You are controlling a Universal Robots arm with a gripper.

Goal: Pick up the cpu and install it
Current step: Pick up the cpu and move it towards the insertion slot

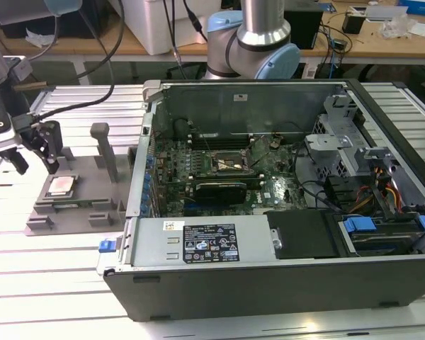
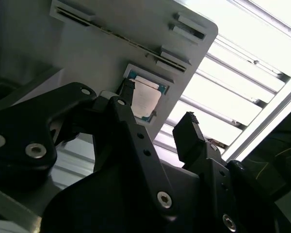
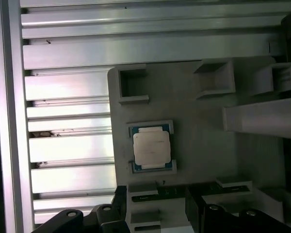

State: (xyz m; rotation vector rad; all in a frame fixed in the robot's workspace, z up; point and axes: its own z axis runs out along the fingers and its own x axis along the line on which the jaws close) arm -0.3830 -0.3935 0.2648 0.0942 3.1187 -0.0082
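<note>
The cpu (image 1: 60, 185) lies flat in a small square seat on the grey holder (image 1: 81, 200). The holder sits on the bench (image 1: 57, 283), at the exterior view's left of the open computer case (image 1: 269, 276). The gripper (image 1: 35, 159) hangs just above the holder, near the cpu but not touching it. Its two black fingers (image 2: 189, 133) are spread wide apart and hold nothing
</note>
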